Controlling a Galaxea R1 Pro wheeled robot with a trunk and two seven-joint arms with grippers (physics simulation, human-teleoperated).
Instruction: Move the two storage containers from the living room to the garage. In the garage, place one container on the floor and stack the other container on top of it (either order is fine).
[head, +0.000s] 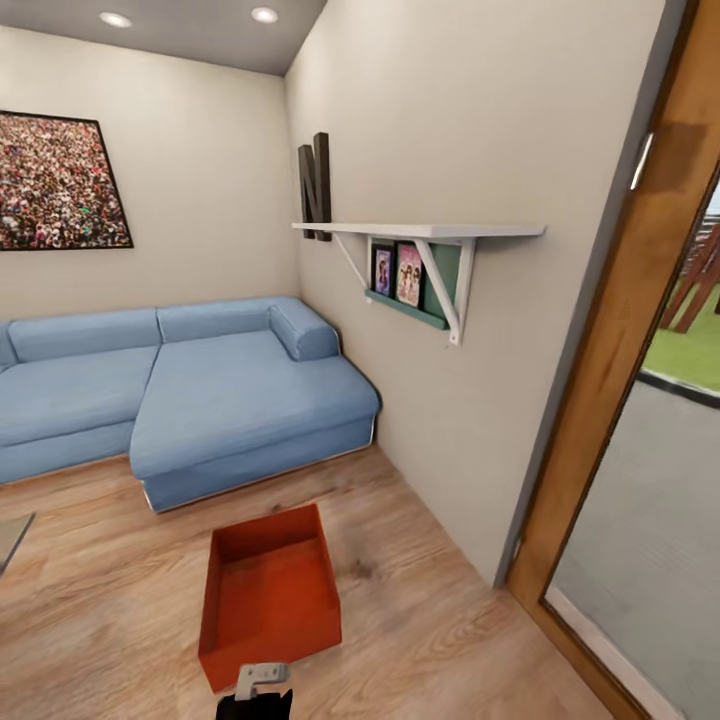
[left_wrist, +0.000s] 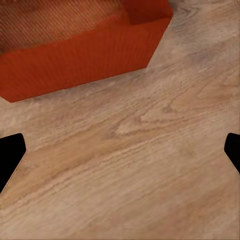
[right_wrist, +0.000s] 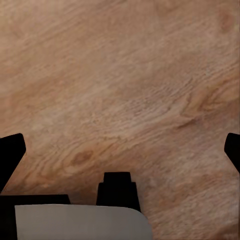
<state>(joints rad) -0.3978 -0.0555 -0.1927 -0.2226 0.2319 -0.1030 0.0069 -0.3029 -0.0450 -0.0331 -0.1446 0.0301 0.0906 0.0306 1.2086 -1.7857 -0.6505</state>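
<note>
**Both pincers spread wide**

Left pincer (left_wrist: 120, 150): dark fingertips (left_wrist: 11, 155) at opposite edges of the left wrist view, wide apart, nothing between. Right pincer (right_wrist: 120, 150): same wide spread, tips (right_wrist: 12, 152) far apart, gripping nothing. Low in the head view, a black-and-grey wrist piece (head: 257, 690) poking up.

Wood-plank floor (head: 420, 580) open on all sides of the orange-red bin (head: 268, 595) — room for a gripper to pass L, R & behind it. Obstacles: blue sofa (head: 200, 400) beyond the bin, pale wall (head: 470, 400) w/ projecting white shelf (head: 420, 232) at R, wooden door frame (head: 610, 400) far R. Both wrist views — bare planks between the spread fingertips.
</note>
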